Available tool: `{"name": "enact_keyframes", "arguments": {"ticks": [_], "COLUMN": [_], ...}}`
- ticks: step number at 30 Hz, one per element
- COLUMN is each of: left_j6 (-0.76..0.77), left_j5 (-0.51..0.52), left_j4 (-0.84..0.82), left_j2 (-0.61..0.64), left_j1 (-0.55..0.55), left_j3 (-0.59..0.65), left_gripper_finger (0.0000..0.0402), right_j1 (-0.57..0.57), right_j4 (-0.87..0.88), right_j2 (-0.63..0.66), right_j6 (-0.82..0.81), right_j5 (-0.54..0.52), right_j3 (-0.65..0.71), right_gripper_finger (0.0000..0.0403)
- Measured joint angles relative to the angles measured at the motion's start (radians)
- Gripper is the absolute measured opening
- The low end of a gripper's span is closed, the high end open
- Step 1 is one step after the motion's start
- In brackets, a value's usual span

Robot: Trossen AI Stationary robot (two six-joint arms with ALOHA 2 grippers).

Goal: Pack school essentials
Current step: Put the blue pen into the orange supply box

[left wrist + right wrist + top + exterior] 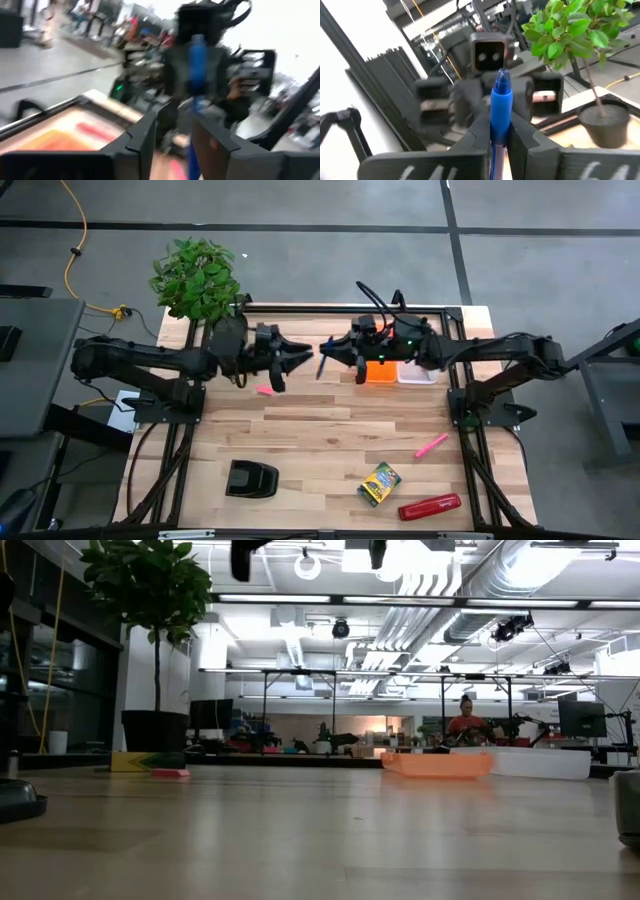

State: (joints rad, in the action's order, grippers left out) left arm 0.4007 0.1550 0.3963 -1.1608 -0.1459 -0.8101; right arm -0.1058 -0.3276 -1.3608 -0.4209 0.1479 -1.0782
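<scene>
A blue pen (322,363) hangs above the middle of the table's far half, with my right gripper (333,353) shut on it. My left gripper (300,359) faces it from the table's left. Its fingers are open and stop just short of the pen (196,60), and I see no touch. A pink eraser (264,390) lies flat on the wood below the left arm. A pink pen (431,446) and a yellow-green crayon box (380,483) lie flat near the right front. An orange tray (378,370) and a white tray (415,372) sit under the right arm. My right gripper pinches the blue pen's barrel (500,131) between its two fingers, below the capped end (501,97), which sticks out past them. The fingers come level from the table's right and lie across the pen. The pen is lifted clear of the table, tilted.
A red stapler (430,507) lies at the front right corner and a black blocky object (250,479) at the front left. A potted plant (198,277) stands past the far left corner. Bare wood lies in the table's middle. A person (466,720) is far off in the room.
</scene>
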Motion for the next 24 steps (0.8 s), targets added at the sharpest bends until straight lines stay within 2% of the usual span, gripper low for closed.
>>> {"name": "enact_keyframes", "arguments": {"ticks": [7,14,18,24], "left_j6": [-0.074,-0.080,-0.052,-0.037], "left_j5": [-0.050,-0.066,-0.033,-0.014], "left_j4": [-0.363,-0.596,-0.607,-0.578], "left_j2": [0.253,0.457,0.523,0.546], "left_j1": [-0.062,-0.061,-0.056,-0.056], "left_j3": [0.000,0.002,0.038,0.047], "left_gripper_finger": [0.0144,0.0142,0.0139,0.0137], "right_j1": [-0.047,-0.028,-0.004,0.002], "right_j4": [0.412,0.796,0.806,0.644], "right_j2": [0.169,0.293,0.380,0.484], "right_j6": [0.131,0.151,0.121,0.054], "right_j5": [0.037,-0.044,-0.118,-0.150], "right_j3": [0.000,0.002,0.075,0.200], "right_gripper_finger": [0.0014,0.0011,0.0010,0.0010]}}
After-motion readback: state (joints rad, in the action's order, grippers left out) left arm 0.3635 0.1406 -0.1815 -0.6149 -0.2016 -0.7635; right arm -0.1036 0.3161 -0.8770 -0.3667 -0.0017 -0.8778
